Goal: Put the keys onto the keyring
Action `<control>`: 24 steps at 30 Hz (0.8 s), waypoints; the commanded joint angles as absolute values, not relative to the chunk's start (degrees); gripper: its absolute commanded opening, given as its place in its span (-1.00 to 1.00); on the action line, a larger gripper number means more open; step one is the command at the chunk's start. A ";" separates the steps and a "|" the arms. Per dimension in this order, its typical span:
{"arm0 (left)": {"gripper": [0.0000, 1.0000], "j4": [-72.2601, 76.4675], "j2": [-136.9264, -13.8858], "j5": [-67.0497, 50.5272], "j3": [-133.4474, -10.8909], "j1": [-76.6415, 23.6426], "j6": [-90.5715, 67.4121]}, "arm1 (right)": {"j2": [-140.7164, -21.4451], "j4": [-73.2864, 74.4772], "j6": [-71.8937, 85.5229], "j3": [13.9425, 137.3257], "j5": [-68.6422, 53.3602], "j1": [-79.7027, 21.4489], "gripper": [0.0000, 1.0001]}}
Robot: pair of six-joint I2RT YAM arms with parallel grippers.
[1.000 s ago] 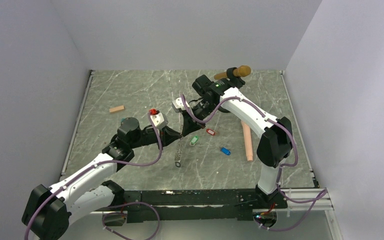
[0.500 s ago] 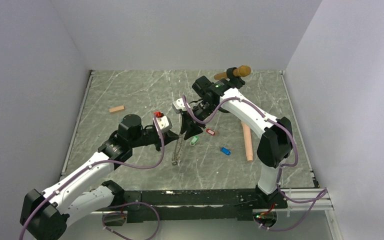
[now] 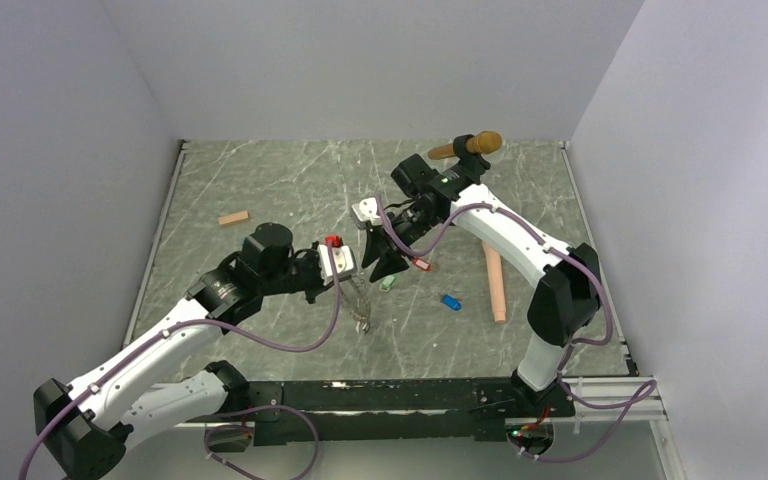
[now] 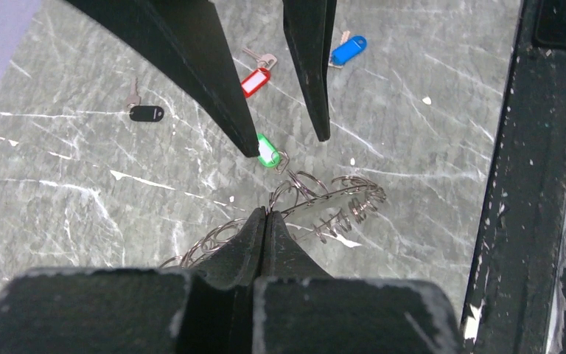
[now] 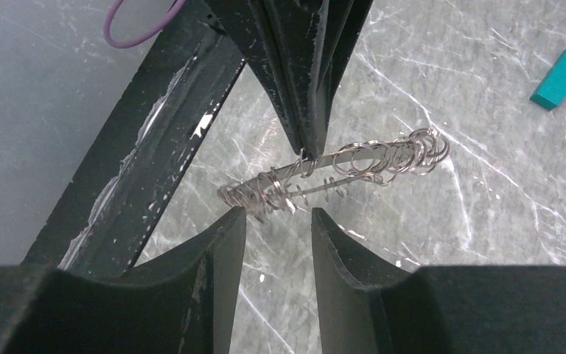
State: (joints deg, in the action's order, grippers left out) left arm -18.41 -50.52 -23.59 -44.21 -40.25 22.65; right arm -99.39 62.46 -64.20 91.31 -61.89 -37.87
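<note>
**Chain now on the left arm**

Your left gripper [image 4: 265, 215] has closed and pinches the keyring [image 4: 328, 200]; the chain dangles from its tips over the table [image 3: 260, 180]. Your right gripper [image 5: 276, 215] just let go: jaws apart, empty. It looks free to fetch keys, none threaded yet. Left wrist view shows the green key [image 4: 267, 152] by a right fingertip, red key [image 4: 255, 81] and blue key [image 4: 348, 50] beyond. Right wrist view shows none.

I see bright, even light from above, soft shadows only. Wrist cams: close fingers [image 5: 206, 295] a bit blurry, table [image 4: 427, 133] sharp; top cam clear.
</note>
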 commanded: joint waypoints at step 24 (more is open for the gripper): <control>-1.00 18.72 -30.92 -22.86 -20.38 -39.95 -6.72 | -95.18 48.01 -54.36 87.09 -68.89 -39.64 -0.49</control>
